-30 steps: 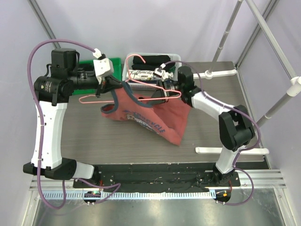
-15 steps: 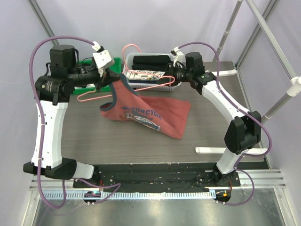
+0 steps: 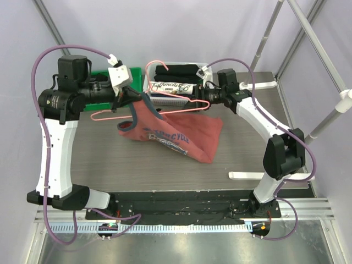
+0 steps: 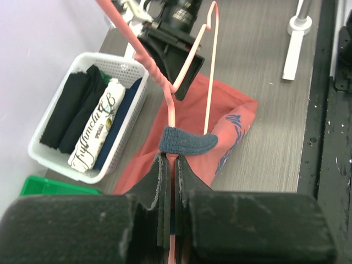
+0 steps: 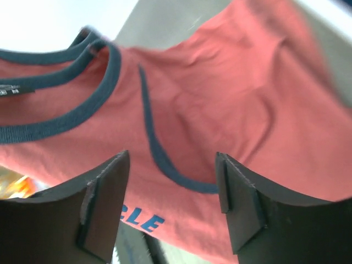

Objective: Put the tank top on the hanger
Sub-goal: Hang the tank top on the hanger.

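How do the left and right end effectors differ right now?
The left end effector is shut on the hanger wire; the right end effector is open, gripping nothing. The left sits at the tank top's navy strap, holding that side up; the right only faces its red fabric. Both are raised above the table.

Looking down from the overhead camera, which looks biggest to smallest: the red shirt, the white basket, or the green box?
1. tank top
2. white basket
3. green box, though the left arm hides part of it, so its true size is unsure.
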Controlling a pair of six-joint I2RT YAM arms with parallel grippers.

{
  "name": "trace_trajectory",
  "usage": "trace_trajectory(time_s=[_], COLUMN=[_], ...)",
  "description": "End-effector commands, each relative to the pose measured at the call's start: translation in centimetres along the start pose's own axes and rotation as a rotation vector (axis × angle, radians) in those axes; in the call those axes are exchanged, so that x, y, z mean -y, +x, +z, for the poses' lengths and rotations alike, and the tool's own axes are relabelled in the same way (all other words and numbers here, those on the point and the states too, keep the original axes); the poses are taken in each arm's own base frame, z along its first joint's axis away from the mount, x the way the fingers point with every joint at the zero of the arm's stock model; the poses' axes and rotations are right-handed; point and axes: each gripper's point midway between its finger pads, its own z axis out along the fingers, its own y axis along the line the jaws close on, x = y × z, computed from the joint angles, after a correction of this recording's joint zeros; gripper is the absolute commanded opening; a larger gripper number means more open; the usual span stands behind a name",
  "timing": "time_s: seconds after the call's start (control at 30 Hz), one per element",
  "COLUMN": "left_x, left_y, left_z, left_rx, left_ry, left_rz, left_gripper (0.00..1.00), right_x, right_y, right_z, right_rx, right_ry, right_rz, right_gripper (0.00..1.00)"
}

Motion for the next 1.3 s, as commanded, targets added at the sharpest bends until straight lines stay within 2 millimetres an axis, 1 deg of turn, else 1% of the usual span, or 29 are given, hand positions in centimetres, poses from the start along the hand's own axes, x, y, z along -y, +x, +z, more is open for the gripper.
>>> trace_trajectory(time_s=[0.0, 0.07, 0.1, 0.13, 0.2, 0.23, 0.3, 0.33, 0.37, 0.43, 0.47, 0.53, 0.57, 0.6, 0.63, 0.73, 0.77, 0.8, 0.83, 0.87, 0.9, 0.97, 1.07, 1.1, 1.13, 1.2, 1.23, 1.27], left_x=[2.2, 2.9, 3.0, 3.1, 3.2, 3.1, 3.2, 3.2, 3.0, 3.0, 2.8, 2.7, 2.6, 2.5, 2.4, 2.2, 2.2, 2.2, 2.2, 2.1, 2.1, 2.1, 1.8, 1.6, 1.5, 0.8, 0.4, -0.1], left_y=[-2.5, -2.7, -2.8, -2.9, -2.8, -2.6, -2.5, -2.3, -2.2, -2.2, -2.1, -2.2, -2.1, -2.1, -2.0, -2.0, -1.9, -2.0, -1.9, -1.9, -2.0, -2.0, -2.3, -2.3, -2.4, -2.5, -2.6, -2.7], left_z=[-1.1, -1.2, -1.2, -1.3, -1.4, -1.3, -1.3, -1.2, -1.2, -1.3, -1.2, -1.2, -1.1, -1.1, -1.1, -1.0, -1.0, -1.0, -1.0, -1.0, -1.0, -1.0, -1.1, -1.1, -1.1, -1.1, -1.2, -1.2], left_rx=[0.082, 0.095, 0.099, 0.102, 0.096, 0.090, 0.086, 0.083, 0.079, 0.078, 0.074, 0.073, 0.069, 0.068, 0.066, 0.064, 0.063, 0.064, 0.063, 0.063, 0.064, 0.064, 0.066, 0.064, 0.065, 0.056, 0.056, 0.052], left_ry=[0.072, 0.098, 0.102, 0.104, 0.103, 0.102, 0.102, 0.105, 0.101, 0.097, 0.092, 0.087, 0.086, 0.083, 0.079, 0.076, 0.075, 0.074, 0.075, 0.073, 0.073, 0.070, 0.056, 0.047, 0.040, 0.009, -0.005, -0.024], left_rz=[0.086, 0.089, 0.089, 0.090, 0.093, 0.090, 0.094, 0.086, 0.087, 0.091, 0.093, 0.095, 0.094, 0.097, 0.096, 0.095, 0.093, 0.097, 0.092, 0.094, 0.092, 0.095, 0.094, 0.089, 0.089, 0.087, 0.088, 0.094], left_gripper=[0.00, 0.00, 0.00, 0.00, 0.00, 0.00, 0.00, 0.00, 0.00, 0.00, 0.00, 0.00, 0.00, 0.00, 0.00, 0.00, 0.00, 0.00, 0.00, 0.00, 0.00, 0.00, 0.00, 0.00, 0.00, 0.00, 0.00, 0.00], right_x=[-3.4, -3.8, -4.6, -5.6, -6.7, -8.1, -9.1, -9.7, -10.4, -11.3, -12.0, -12.7, -13.6, -13.9, -14.2, -14.8, -14.8, -14.7, -14.7, -14.6, -14.6, -14.3, -12.4, -11.4, -8.9, -7.1, -4.8, -4.3], right_y=[1.9, 2.3, 2.9, 3.3, 4.4, 5.2, 6.0, 6.6, 6.8, 7.5, 7.9, 8.8, 9.5, 9.8, 10.2, 10.4, 10.4, 10.2, 10.0, 9.8, 9.6, 8.7, 6.3, 5.7, 4.8, 3.7, 2.0, 1.2], right_z=[0.2, 0.7, 1.1, 1.0, 1.3, 1.5, 1.5, 1.9, 1.8, 2.1, 2.0, 1.8, 1.9, 1.8, 1.8, 1.7, 1.7, 1.8, 2.0, 2.2, 2.3, 2.8, 3.9, 4.2, 4.8, 4.7, 4.8, 4.7], right_rx=[-0.102, -0.134, -0.157, -0.182, -0.222, -0.252, -0.269, -0.279, -0.297, -0.306, -0.329, -0.342, -0.366, -0.369, -0.364, -0.375, -0.373, -0.366, -0.357, -0.351, -0.343, -0.312, -0.221, -0.198, -0.175, -0.162, -0.100, -0.071], right_ry=[-0.289, -0.346, -0.379, -0.433, -0.488, -0.530, -0.549, -0.570, -0.591, -0.631, -0.649, -0.679, -0.698, -0.704, -0.718, -0.737, -0.736, -0.730, -0.724, -0.718, -0.712, -0.686, -0.577, -0.525, -0.355, -0.207, -0.051, -0.014], right_rz=[0.063, 0.106, 0.115, 0.126, 0.142, 0.140, 0.131, 0.117, 0.151, 0.138, 0.170, 0.161, 0.169, 0.167, 0.144, 0.149, 0.147, 0.145, 0.136, 0.133, 0.129, 0.112, 0.074, 0.052, -0.037, -0.095, -0.126, -0.144], right_gripper=[0.74, 0.76, 0.78, 0.79, 0.81, 0.85, 0.88, 0.90, 0.92, 0.93, 0.94, 0.95, 0.95, 0.94, 0.92, 0.73, 0.62, 0.41, 0.27, 0.16, 0.01, 0.01, 0.01, 0.01, 0.01, 0.01, 0.01, 0.01])
